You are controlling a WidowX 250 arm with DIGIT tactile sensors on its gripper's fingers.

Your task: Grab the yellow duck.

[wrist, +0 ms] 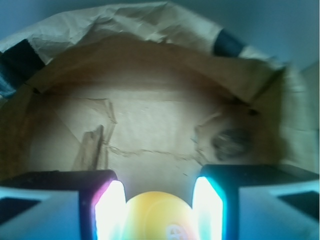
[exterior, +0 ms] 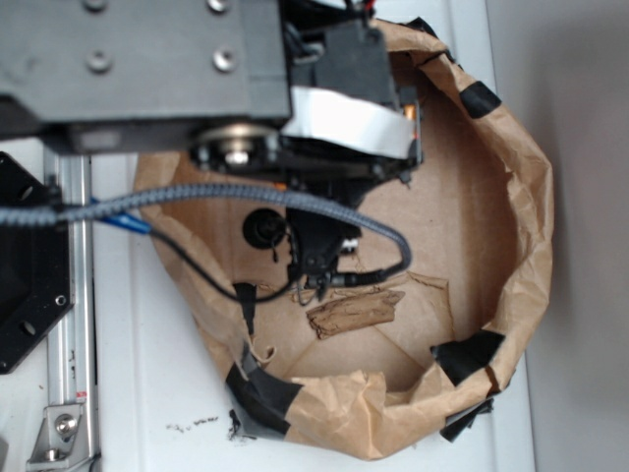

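In the wrist view the yellow duck [wrist: 157, 217] sits between my gripper's two bright pads and touches both of them. My gripper [wrist: 159, 200] is closed on it, low over the brown paper floor. In the exterior view the gripper [exterior: 319, 280] hangs inside the paper-walled pen, and the arm and gripper body hide the duck.
A crumpled brown paper wall [exterior: 531, 197] patched with black tape rings the floor; it also shows in the wrist view [wrist: 150, 20]. A brown bark-like piece [exterior: 354, 313] [wrist: 90, 147] lies just ahead of the gripper. A dark rock-like lump [exterior: 263, 228] [wrist: 231, 142] lies to the side.
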